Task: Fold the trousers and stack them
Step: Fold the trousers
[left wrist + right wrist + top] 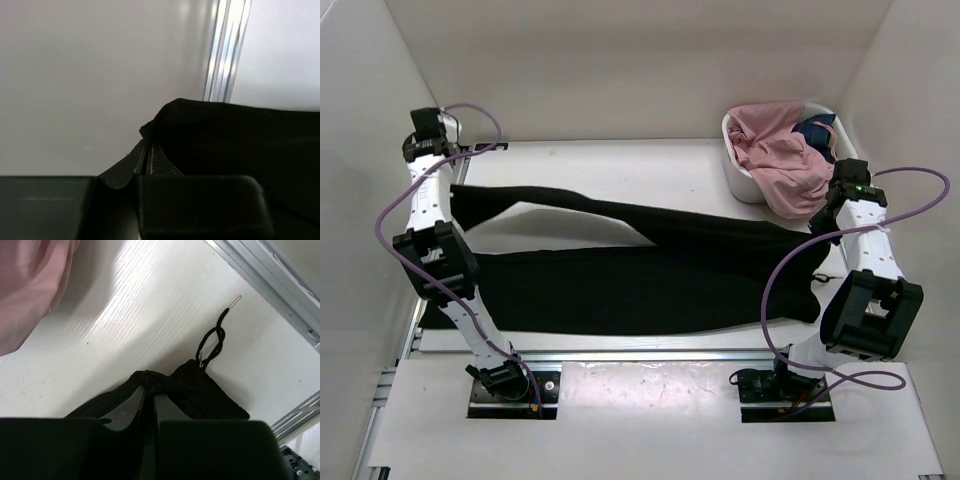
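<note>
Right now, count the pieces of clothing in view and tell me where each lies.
3. The black trousers lie spread across the table; the pink garment spills from the white basket, far right; a dark blue cloth pokes out beside it. More may be buried there.

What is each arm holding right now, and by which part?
Both hold the trousers: the left fingers pinch a leg end, the right fingers pinch the waistband beside the drawstring.

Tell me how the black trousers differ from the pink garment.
The trousers are black; the pink garment is pink. The trousers lie spread across the table; the pink garment sits bunched in a white tub, spilling over its rim. The left gripper and right gripper pinch the trousers' ends; neither holds the pink garment. Both are soft cloth.
</note>
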### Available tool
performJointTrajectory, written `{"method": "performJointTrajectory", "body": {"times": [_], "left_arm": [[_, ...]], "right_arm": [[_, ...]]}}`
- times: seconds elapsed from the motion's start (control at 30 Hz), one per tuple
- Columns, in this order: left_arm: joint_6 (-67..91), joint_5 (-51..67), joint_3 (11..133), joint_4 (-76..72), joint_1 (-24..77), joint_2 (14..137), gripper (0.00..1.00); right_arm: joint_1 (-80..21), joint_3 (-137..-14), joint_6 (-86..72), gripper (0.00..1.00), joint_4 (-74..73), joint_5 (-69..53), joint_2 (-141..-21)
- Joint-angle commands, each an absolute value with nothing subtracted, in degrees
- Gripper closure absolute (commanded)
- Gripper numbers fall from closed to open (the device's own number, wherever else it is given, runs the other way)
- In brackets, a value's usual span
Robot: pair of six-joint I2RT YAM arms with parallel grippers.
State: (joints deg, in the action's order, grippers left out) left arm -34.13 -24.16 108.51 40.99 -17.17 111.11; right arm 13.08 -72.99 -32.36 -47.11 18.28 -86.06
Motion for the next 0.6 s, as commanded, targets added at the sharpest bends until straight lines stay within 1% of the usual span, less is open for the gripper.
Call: {"method": "performJointTrajectory", "body": {"times": [0.0, 0.17, 0.3, 0.4, 0.5, 0.53, 0.57], "left_arm": [[-38.6, -30.4, 104.2, 44.7, -19.5, 111.1, 0.86], [-39.4, -30.1, 103.7, 47.3, -21.4, 109.2, 0.86], [-40.3, -30.2, 98.9, 47.3, -22.8, 104.8, 0.86], [-41.1, -30.8, 98.3, 47.3, -24.6, 103.2, 0.86], [-40.4, -30.8, 92.3, 48.1, -27.5, 98.6, 0.86], [-40.4, -30.0, 86.8, 48.1, -28.4, 95.1, 0.86], [-40.4, -29.4, 83.8, 48.1, -29.3, 93.3, 0.86]], "right_arm": [[15.1, -72.4, -30.4, 1.00, -44.6, 22.0, -85.0], [15.1, -71.9, -30.4, 1.00, -44.6, 20.3, -83.8], [15.1, -70.3, -30.4, 1.00, -44.6, 19.0, -80.0], [15.1, -69.2, -31.5, 1.00, -46.7, 19.0, -76.9], [15.1, -64.1, -33.8, 1.00, -50.3, 19.0, -72.5], [15.1, -62.2, -34.4, 1.00, -51.4, 19.0, -71.2], [15.1, -60.1, -35.2, 1.00, -52.0, 19.0, -68.6]]}}
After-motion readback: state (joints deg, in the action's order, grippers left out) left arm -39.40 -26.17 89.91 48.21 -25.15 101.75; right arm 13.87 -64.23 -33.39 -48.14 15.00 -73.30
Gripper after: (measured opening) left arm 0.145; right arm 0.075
